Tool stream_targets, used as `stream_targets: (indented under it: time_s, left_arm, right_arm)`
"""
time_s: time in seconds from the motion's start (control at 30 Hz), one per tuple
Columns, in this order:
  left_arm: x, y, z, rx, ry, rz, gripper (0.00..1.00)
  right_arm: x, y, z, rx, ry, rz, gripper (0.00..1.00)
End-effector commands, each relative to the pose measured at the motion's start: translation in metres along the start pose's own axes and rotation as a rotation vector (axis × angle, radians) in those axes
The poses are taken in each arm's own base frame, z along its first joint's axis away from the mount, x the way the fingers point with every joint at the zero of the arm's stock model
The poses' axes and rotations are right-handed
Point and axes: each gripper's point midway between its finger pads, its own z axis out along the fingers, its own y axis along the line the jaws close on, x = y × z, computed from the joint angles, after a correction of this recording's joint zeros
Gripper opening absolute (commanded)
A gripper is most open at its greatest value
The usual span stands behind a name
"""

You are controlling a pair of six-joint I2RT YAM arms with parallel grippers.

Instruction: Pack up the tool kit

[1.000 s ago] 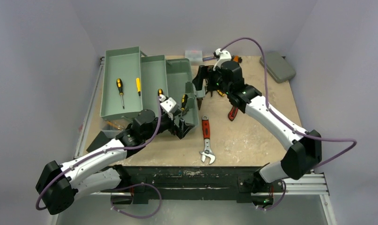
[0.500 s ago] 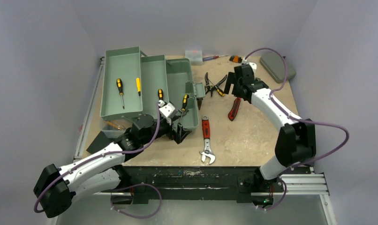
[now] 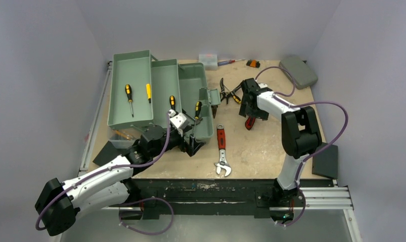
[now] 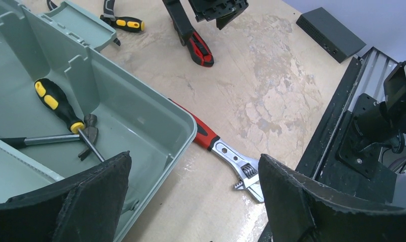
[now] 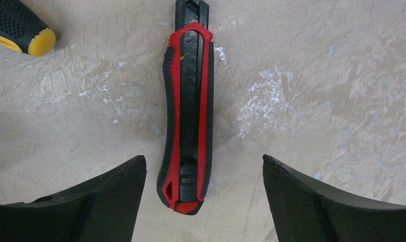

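Left gripper [image 4: 194,159]: little moved, fingers spread wide and empty above the lower right corner of the toolbox [image 3: 191,85], which sat left of centre with its trays unfolded.

Adjustable wrench [image 3: 221,151]: lower centre, beside the box.

Right gripper [image 5: 202,161]: shifted from the box's upper end to over the red utility knife [image 5: 187,116], fingers wide, nothing held.

Knife tip: cut off at the top edge.

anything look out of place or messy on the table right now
Nothing looks spilled or damaged. What stands out is tools lying loose on the table outside the open toolbox: a wrench, a red knife and pliers, scattered at different angles.
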Motion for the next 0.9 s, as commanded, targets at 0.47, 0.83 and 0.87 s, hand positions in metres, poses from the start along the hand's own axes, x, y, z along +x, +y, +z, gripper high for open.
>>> stream_targets:
  time_s: [0.47,0.83,0.87]
  left_arm:
    - [-0.014,-0.008,-0.004,0.031,-0.063,-0.006,0.93]
    - [-0.017,-0.008,-0.005,0.034,-0.075,0.001,0.93]
    - [-0.016,-0.008,-0.005,0.033,-0.074,0.003,0.93]
  right_arm:
    - [0.020,0.016,0.023,-0.234,0.115,0.179,0.39]
    - [-0.031,0.021,-0.062,-0.501,-0.171,0.159,0.07]
    - [-0.034,0.027,-0.074,-0.568,-0.199,0.146,0.07]
